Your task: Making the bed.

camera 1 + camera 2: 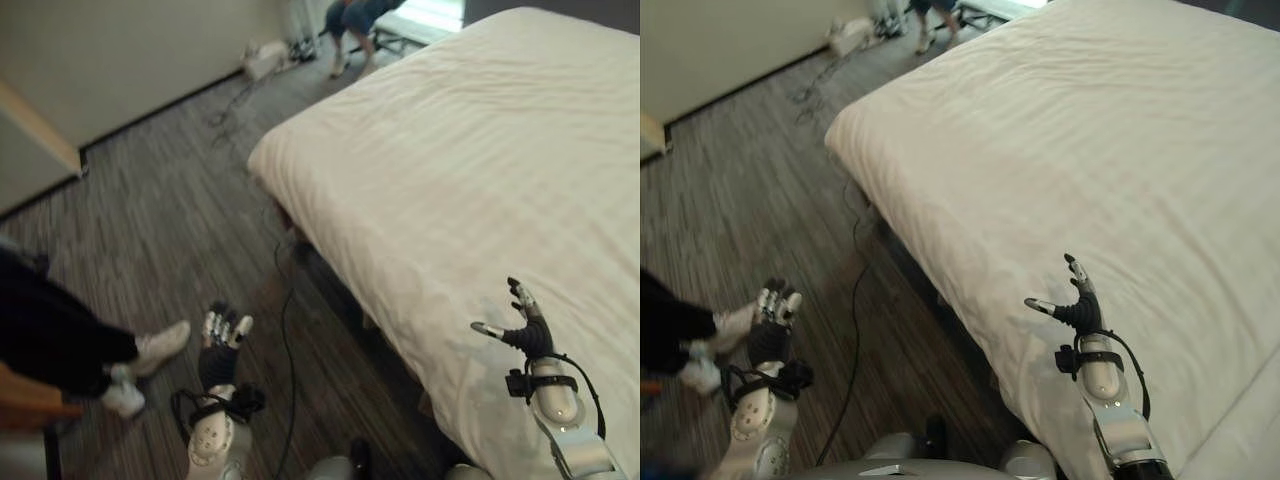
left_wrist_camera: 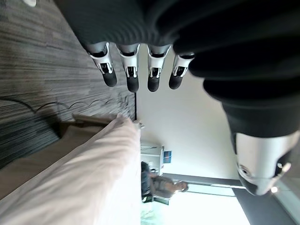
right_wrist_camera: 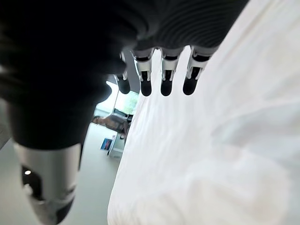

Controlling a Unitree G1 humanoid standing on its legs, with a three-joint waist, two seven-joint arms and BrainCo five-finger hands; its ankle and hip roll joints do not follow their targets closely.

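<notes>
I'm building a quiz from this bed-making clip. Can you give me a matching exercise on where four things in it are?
Things:
1. left hand
2. right hand
3. cream quilted bedcover
4. person's white shoes

Places:
A. over the bedcover's near part
B. on the grey wood-look floor, beside the left hand
C. spread across the bed
D. over the floor, off the bed

Pairs: 1-D, 2-A, 3-C, 4-B
</notes>
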